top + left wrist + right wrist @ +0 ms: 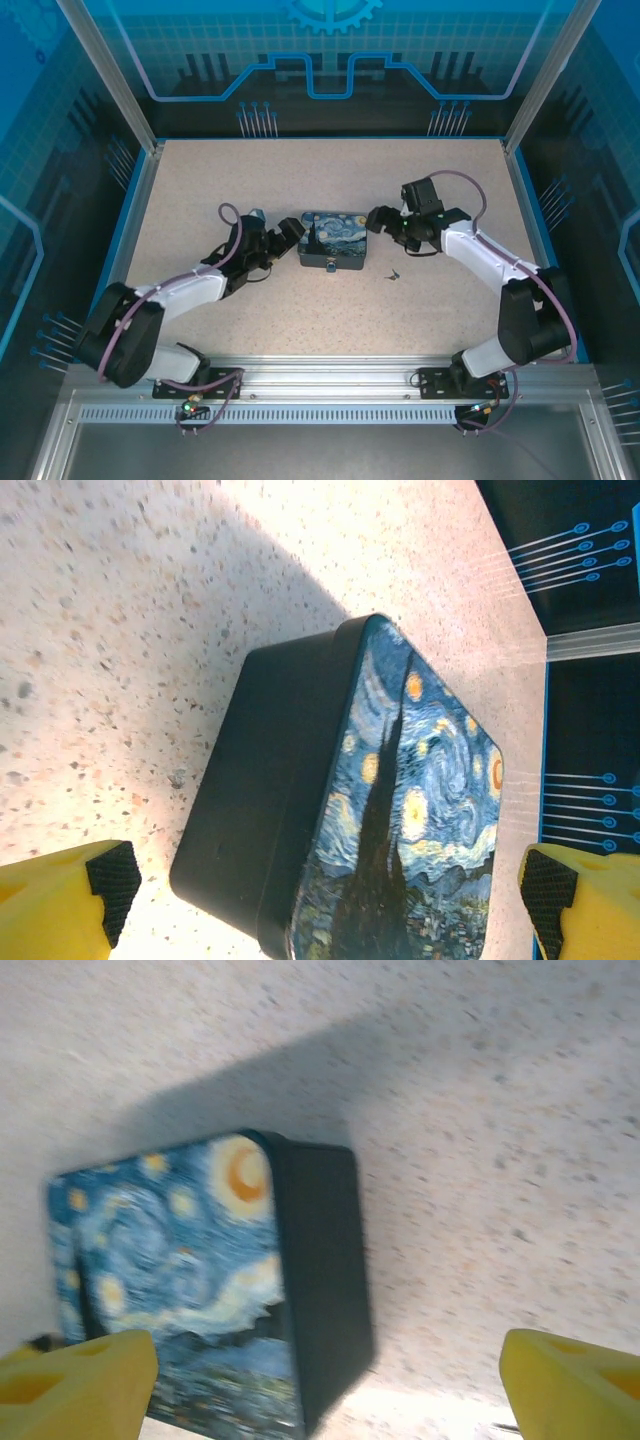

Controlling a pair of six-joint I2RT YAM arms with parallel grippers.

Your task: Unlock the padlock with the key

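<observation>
nearest your lens, the metal rail (320, 378) carrying both arm bases runs along the front edge of the speckled bench (192, 325). well beyond it you find the key (395, 273), a tiny dark sliver lying loose off the near right corner of the box (333, 241), near it but apart; its own axis is too small to read. the box lies flat mid-bench, starry face up, its long side running left to right across your view. flanking it, the left end effector (290, 233) sits just off its left end and the right end effector (378, 218) just off its far right corner. both stand spread wide, holding nothing; from each wrist you see yellow fingers (60, 900) parted to either side of the box. whether any pad touches its dark sides cannot be told. the relation to weigh: the key lies on the right arm's side, nearer the bases than that end effector, so the right arm looks better placed to fetch it, while the left is lined up to steady the box.
</observation>
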